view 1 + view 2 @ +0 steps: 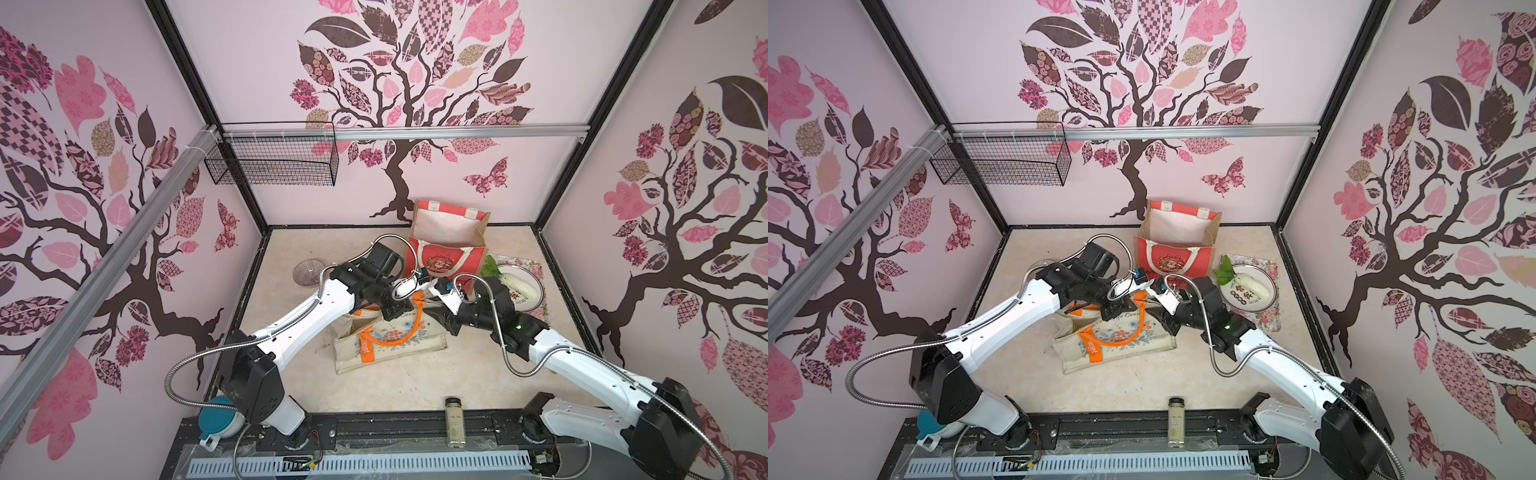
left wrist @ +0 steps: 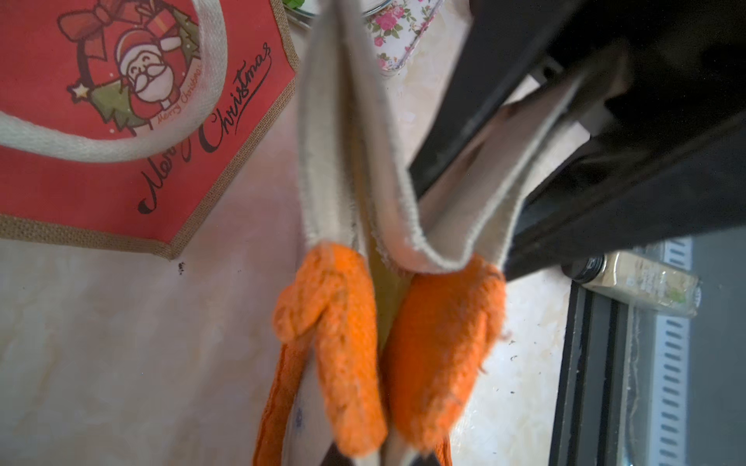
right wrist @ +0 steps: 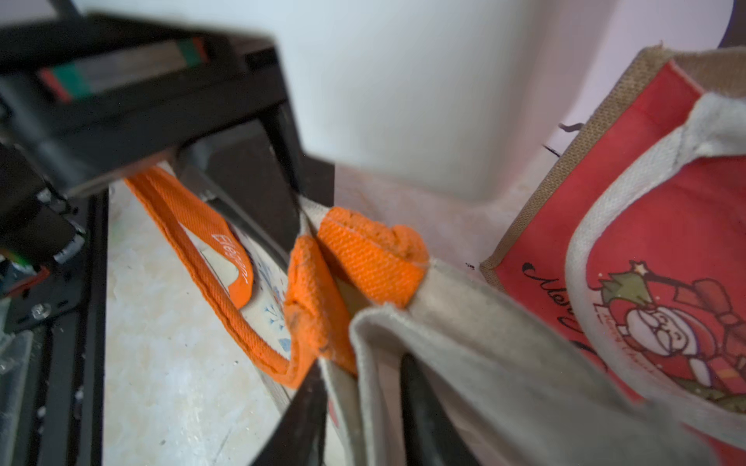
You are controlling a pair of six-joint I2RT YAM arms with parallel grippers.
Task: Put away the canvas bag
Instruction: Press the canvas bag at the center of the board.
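Observation:
The canvas bag [image 1: 399, 347] [image 1: 1121, 347] is cream with a flower print and orange handles [image 2: 343, 355]. It lies flat in the middle of the table, its open rim lifted toward the back. My left gripper [image 1: 405, 309] [image 2: 383, 460] is shut on that rim beside the orange handle ends. The right gripper [image 1: 434, 311] [image 3: 363, 423] meets it from the other side. Its two black fingers [image 3: 298, 423] stand apart, open, with a layer of the cream rim [image 3: 464, 343] between them.
A red Christmas bag [image 1: 446, 253] [image 3: 646, 262] stands open just behind the grippers. A plate [image 1: 536, 305] with a toy vegetable sits on a floral mat at the right. A purple bowl [image 1: 309, 272], a spice jar [image 1: 456, 422] and a wire basket [image 1: 274, 160] on the back wall are also here.

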